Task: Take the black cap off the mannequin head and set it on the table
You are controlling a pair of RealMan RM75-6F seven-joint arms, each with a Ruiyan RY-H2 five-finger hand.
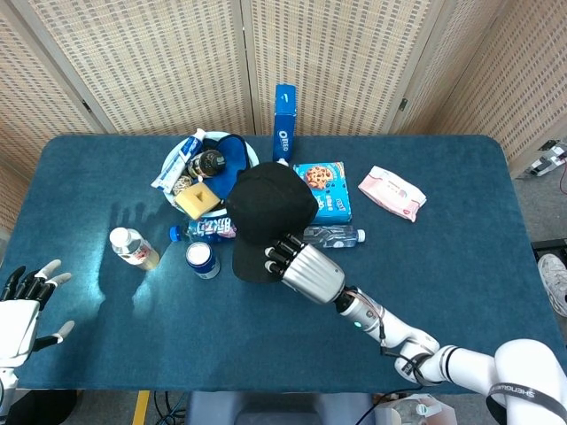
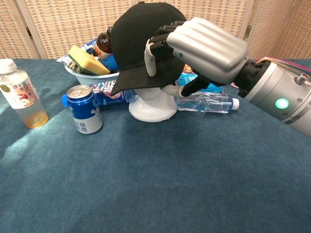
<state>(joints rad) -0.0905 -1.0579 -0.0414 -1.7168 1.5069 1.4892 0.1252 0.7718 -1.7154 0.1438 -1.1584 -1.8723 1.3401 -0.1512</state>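
The black cap (image 2: 132, 46) sits tilted on the white mannequin head (image 2: 151, 108), its right side raised so that part of the head shows beneath. My right hand (image 2: 204, 46) grips the cap's right side, fingers over the brim and thumb under the rim. From the head view the cap (image 1: 266, 205) lies mid-table with the right hand (image 1: 306, 270) just in front of it. My left hand (image 1: 22, 308) hovers open at the table's near left corner, holding nothing.
A blue can (image 2: 83, 109) and a juice bottle (image 2: 22, 99) stand left of the head. A water bottle (image 2: 206, 103) lies to its right. Behind are a filled bowl (image 2: 92, 75), a cookie box (image 1: 323, 189), an Oreo box (image 1: 284, 124) and a pink pack (image 1: 392, 192).
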